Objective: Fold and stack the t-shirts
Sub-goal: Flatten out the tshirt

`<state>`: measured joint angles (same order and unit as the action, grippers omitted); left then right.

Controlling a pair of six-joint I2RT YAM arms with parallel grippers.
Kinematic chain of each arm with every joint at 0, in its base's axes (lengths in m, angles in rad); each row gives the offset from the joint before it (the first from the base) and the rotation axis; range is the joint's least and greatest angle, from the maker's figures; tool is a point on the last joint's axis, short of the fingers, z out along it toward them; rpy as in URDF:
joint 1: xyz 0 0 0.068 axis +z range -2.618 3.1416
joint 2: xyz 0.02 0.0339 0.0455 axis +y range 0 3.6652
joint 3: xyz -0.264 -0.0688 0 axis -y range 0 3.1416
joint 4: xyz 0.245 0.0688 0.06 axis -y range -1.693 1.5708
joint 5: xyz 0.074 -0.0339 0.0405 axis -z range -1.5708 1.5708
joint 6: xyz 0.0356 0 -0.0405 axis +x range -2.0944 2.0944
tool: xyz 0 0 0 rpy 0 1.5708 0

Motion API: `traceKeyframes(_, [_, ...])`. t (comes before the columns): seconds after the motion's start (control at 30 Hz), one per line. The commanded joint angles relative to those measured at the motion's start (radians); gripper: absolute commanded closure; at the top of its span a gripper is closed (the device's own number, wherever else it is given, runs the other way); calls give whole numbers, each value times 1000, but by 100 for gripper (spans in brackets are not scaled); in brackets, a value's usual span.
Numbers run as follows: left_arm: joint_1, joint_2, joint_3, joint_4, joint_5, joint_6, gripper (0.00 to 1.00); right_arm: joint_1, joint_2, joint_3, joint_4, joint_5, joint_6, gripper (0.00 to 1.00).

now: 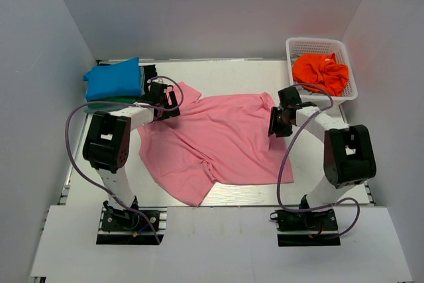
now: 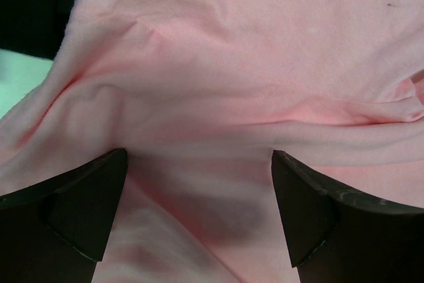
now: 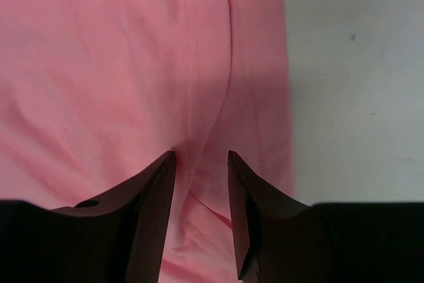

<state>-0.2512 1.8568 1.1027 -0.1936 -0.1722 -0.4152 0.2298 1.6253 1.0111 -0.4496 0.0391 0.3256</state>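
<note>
Left claw (image 2: pixel 199 160) wide over pink t-shirt (image 1: pixel 218 137), right claw (image 3: pixel 201 157) partly open over its edge.

Matt cloth on a smooth white bench

The light pink t-shirt (image 1: pixel 225 140) is soft matt knit, creased, with stitched hems. The blue t-shirt (image 1: pixel 114 79) at the far left and the orange t-shirt (image 1: pixel 321 74) are matt cloth too. The basket (image 1: pixel 344 48) is white lattice plastic. The left gripper (image 2: pixel 199 152) and right gripper (image 3: pixel 201 153) look like matt black plastic. The bench (image 1: pixel 318 177) is smooth and faintly speckled.
</note>
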Motion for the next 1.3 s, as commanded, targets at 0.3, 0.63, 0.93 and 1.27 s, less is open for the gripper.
traceKeyframes(0.3, [1,-2,-60,-115,59,-28,0,-4,58,23,74,-44,72,100])
traceKeyframes(0.63, [-8,-65,-101,-75,80,12,0,-4,-38,147,-260,221,133,100])
traceKeyframes(0.93, [-8,-254,-191,34,209,53,0,-21,185,334,-343,407,197,85])
traceKeyframes(1.27, [-8,-361,-221,25,269,72,0,-38,72,247,-318,363,159,20])
